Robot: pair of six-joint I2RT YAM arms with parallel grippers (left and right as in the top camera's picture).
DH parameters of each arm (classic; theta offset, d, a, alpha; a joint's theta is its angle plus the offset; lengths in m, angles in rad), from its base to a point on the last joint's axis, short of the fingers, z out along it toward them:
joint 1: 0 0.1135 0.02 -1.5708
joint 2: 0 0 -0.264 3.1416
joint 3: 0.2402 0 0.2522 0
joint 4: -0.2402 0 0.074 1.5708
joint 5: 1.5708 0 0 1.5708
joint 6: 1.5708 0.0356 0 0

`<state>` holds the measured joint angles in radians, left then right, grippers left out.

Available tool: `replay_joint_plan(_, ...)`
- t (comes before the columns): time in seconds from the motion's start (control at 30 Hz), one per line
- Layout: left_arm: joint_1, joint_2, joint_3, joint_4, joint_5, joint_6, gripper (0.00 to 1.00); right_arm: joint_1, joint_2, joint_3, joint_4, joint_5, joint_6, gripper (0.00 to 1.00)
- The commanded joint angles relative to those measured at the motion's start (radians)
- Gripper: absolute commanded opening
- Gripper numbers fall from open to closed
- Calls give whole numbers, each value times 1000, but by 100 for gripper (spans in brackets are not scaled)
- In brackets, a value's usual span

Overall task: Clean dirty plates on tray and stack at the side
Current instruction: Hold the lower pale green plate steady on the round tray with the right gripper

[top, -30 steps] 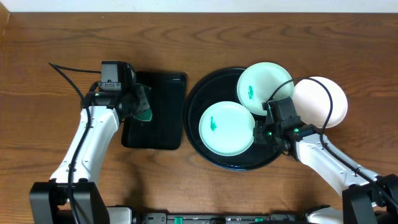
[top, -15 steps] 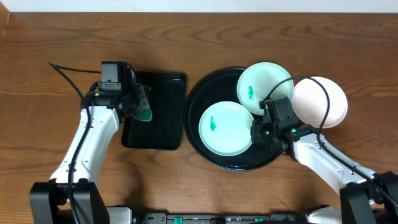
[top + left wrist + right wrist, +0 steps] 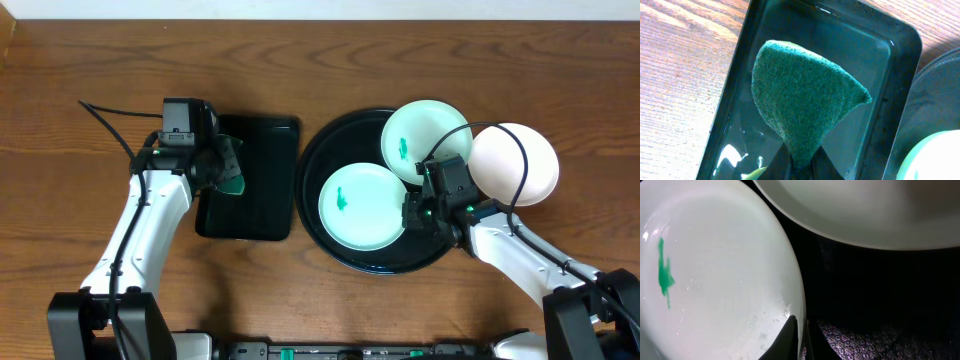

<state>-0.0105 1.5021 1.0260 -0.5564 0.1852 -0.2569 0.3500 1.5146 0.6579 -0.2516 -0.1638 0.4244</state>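
Observation:
The round black tray holds two mint-green plates. The near plate has a teal smear and also shows in the right wrist view. The far plate leans on the tray's back right rim and also shows in the right wrist view. The white plate lies on the table right of the tray. My right gripper is shut on the near plate's right rim. My left gripper is shut on a green scouring sponge over the rectangular tray.
The small rectangular black tray lies left of the round tray and holds a little water; it also shows in the left wrist view. A black cable runs over the wood table at the far left.
My right gripper has slid a little left and closed on the near mint plate's rim, nudging the plate slightly left. The left arm and sponge have not moved.

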Motion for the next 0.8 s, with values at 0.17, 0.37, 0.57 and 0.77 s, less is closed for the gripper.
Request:
replay_joint_plan(0.17,-2,8,-7,2,9,17,8,-8,11,-7,-4,6,5,1)
replay_joint_plan(0.37,-2,8,-7,2,7,18,8,-8,11,-7,-3,10,5,1)
replay_joint_plan(0.57,-2,8,-7,2,-74,22,8,-8,11,-7,2,10,5,1)
replay_joint_plan(0.77,-3,8,-7,18,-72,25,8,-8,11,-7,2,9,5,1)
